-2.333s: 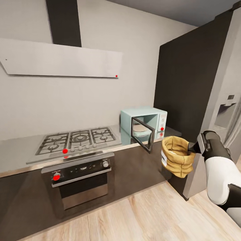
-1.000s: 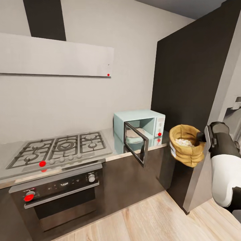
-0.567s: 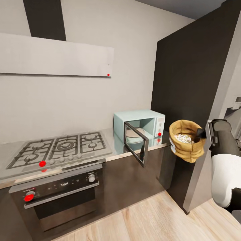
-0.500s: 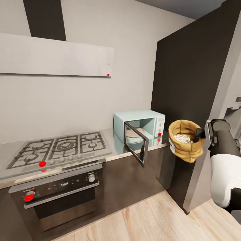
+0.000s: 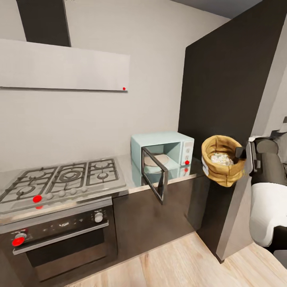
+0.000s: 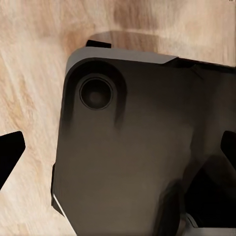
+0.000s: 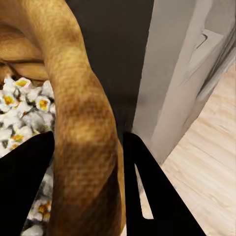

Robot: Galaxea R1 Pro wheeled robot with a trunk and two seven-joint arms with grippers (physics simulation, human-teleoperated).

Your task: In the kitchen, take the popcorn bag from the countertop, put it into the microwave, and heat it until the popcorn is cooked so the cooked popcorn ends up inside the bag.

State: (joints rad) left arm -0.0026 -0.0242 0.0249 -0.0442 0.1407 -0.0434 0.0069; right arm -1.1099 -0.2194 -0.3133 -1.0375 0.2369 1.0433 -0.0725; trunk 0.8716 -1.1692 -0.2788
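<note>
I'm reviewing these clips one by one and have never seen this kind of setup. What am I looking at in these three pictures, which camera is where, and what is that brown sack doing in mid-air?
These are simulator renders of a wheeled robot with two arms. The wide picture comes from a camera on its head, looking at a kitchen. On the countertop stands a pale blue microwave with its door swung open; beside it is a gas hob with an oven below.

The sack is the popcorn bag. It is held by its rim in the right gripper, off to the right of the microwave and clear of the counter.

The right wrist picture looks along that gripper's fingers: they pinch the rolled rim, and white popcorn shows inside.

The left wrist picture points down at the wooden floor and a dark part of the robot.
</note>
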